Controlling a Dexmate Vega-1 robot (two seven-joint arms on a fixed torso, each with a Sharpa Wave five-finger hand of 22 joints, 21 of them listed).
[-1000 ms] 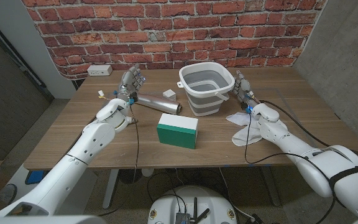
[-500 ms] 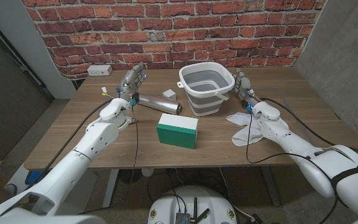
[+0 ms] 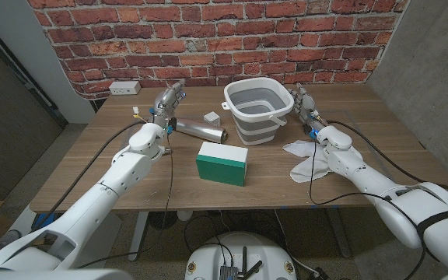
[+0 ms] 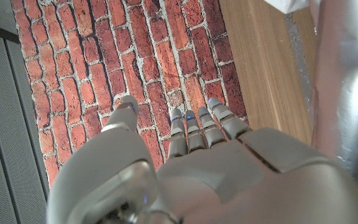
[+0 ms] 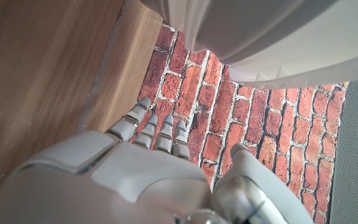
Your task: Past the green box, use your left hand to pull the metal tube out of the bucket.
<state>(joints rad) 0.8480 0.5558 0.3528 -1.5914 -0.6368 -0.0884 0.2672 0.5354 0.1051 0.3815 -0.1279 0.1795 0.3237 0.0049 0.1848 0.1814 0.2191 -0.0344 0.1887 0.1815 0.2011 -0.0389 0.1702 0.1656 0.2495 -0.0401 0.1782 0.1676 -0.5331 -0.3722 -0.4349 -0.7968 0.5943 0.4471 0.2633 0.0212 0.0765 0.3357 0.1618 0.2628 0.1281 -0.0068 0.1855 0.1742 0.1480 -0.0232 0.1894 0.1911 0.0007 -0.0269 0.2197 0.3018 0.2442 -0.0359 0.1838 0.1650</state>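
Left robot hand (image 3: 168,101) empty, fingers spread | metal tube (image 3: 198,128) end hidden behind it

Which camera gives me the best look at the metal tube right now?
The head view. It shows most of the metal tube, lying on the table between the left hand and the bucket, past the green box. The left wrist view shows only a close, blurred silvery stretch of it along one edge. The right wrist view adds nothing on it.
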